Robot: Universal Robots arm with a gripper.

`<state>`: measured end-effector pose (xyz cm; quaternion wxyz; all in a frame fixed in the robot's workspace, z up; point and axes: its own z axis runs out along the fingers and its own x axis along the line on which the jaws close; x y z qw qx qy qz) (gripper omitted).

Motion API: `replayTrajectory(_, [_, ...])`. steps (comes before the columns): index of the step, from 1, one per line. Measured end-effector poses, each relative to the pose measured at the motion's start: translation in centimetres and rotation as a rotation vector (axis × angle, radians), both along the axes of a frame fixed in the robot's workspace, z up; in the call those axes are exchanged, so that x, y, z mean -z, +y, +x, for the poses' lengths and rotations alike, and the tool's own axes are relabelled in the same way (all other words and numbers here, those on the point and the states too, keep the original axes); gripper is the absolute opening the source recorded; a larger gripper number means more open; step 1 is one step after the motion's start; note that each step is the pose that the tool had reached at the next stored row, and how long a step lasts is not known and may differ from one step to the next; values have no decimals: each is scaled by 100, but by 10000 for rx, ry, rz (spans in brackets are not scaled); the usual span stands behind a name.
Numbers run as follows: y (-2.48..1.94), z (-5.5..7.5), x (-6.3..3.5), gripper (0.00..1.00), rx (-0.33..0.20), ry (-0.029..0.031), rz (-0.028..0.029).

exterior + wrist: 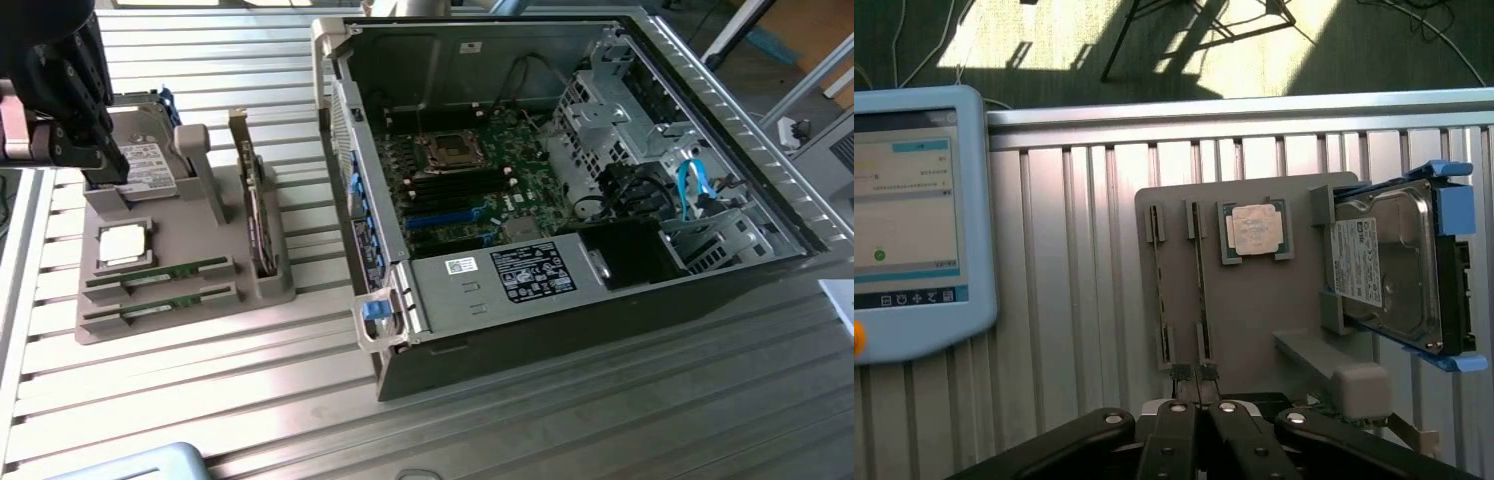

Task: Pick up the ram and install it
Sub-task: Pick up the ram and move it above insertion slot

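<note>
Black fingers (1176,430) of the gripper (1200,385) sit closest to the wrist camera, pressed flat together with nothing between them. Directly ahead of the fingertips, in line with them, lies the ram (1200,290), a long thin green stick standing on edge in a slot of a grey holder (1274,310). Its near end lies well below the tips, and they do not touch. A second ram stick (1160,290) stands parallel in the next slot, a little to one side of the fingers. Beyond the fingertips and to the other side, a square silver processor chip (1254,228) rests in its own recess. Further out on that side a hard drive (1389,265) with blue rails leans tilted in the holder. A blue-edged touchscreen pendant (909,220) lies well apart from the fingers, past the second stick. From the exterior view, the holder also carries an upright expansion card (254,205). An open computer case (441,40) lies on the ribbed metal table (561,420) with its motherboard (467,175) exposed, well apart from the gripper.
</note>
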<state>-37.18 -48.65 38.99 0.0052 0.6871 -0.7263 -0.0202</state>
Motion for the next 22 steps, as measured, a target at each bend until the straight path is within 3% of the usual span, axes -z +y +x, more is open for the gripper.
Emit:
replayTrajectory(4, [-1, -1, 0, 11, -1, 0, 0])
replayTrajectory(5, [-1, 0, 0, 17, 0, 0, 0])
replayTrajectory(8, [-2, 0, 0, 18, -1, 0, 0])
replayTrajectory(9, [-2, -1, 7, 25, 0, 0, 1])
replayTrajectory(17, [-19, -1, 245, 25, -57, 0, -2])
replayTrajectory(22, [-27, -1, 313, 25, -85, 1, -24])
